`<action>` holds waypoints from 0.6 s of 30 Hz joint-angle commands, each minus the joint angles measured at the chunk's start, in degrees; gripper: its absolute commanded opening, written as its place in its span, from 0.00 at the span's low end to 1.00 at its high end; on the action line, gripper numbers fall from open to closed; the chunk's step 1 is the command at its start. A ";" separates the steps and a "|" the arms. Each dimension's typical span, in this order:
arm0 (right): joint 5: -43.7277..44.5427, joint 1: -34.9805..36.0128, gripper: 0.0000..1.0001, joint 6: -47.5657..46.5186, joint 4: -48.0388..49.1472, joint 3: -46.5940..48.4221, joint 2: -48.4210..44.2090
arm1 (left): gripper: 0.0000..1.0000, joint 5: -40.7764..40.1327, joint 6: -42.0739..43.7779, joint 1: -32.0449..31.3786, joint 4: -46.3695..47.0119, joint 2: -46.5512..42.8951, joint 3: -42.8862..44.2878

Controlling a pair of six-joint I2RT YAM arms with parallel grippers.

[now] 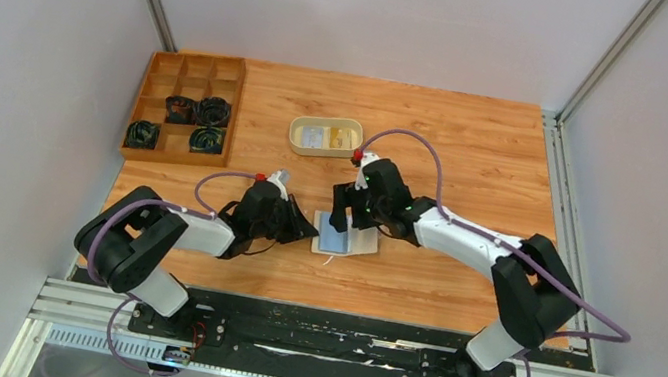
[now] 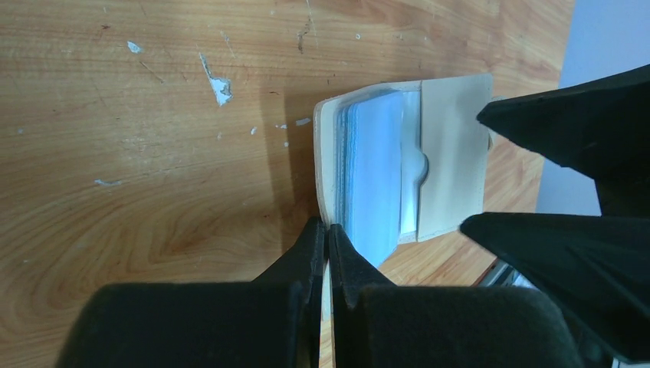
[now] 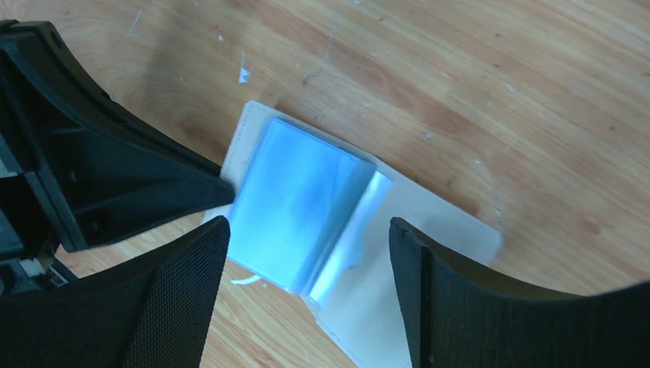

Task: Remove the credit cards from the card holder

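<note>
Your left pincer clamps the card holder at its edge; the right pincer, open above it, could snag a pocket, tugging the holder loose.

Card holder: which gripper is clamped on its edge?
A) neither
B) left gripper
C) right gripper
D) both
B: the left gripper is shut on the cream edge of the card holder; the right gripper stands open over it.
</note>
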 commanded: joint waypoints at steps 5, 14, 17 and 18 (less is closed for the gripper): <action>6.41 5.53 0.80 3.32 -5.43 8.03 5.80 | 0.00 -1.00 1.12 -0.38 -1.70 -0.69 -0.12; 13.11 6.82 0.84 5.82 -14.51 14.97 12.89 | 0.00 -0.98 0.69 -0.35 -1.68 -1.45 -0.36; 14.31 7.27 0.86 6.05 -16.18 16.81 14.63 | 0.00 -0.89 0.59 -0.33 -1.66 -1.57 -0.62; 14.51 7.39 0.87 6.08 -16.57 17.22 14.94 | 0.00 -0.93 0.64 -0.33 -1.71 -1.66 -0.75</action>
